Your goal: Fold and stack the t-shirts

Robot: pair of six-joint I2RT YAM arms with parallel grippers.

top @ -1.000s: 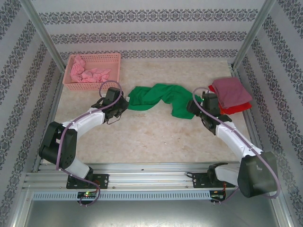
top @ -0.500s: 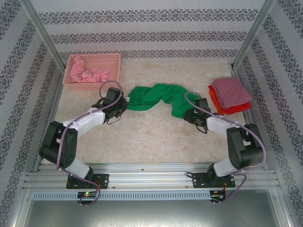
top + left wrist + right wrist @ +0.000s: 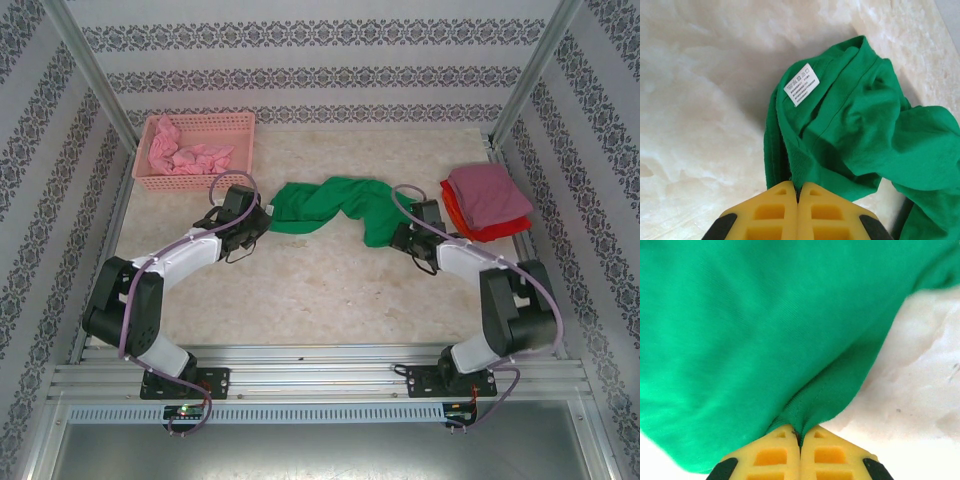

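Observation:
A bright green t-shirt (image 3: pixel 335 205) lies crumpled across the middle of the table, its white care label (image 3: pixel 801 84) facing up. My left gripper (image 3: pixel 262 222) is shut on the shirt's left end, with green cloth (image 3: pixel 850 125) pinched between the yellow fingers (image 3: pixel 775 210). At the shirt's right end my right gripper (image 3: pixel 398 238) is shut on a fold of the hem (image 3: pixel 810 405). A folded mauve-pink t-shirt (image 3: pixel 487 193) rests on red and orange ones (image 3: pixel 500 230) at the right edge. Light pink t-shirts (image 3: pixel 185 155) lie in the basket.
A pink lattice basket (image 3: pixel 240 125) stands at the back left corner. Metal frame posts (image 3: pixel 95 75) rise at both back corners. The marble tabletop (image 3: pixel 310 290) is bare in front of the green shirt.
My right arm came down at the green shirt's right end, and its gripper closed on the hem. The left arm has not moved.

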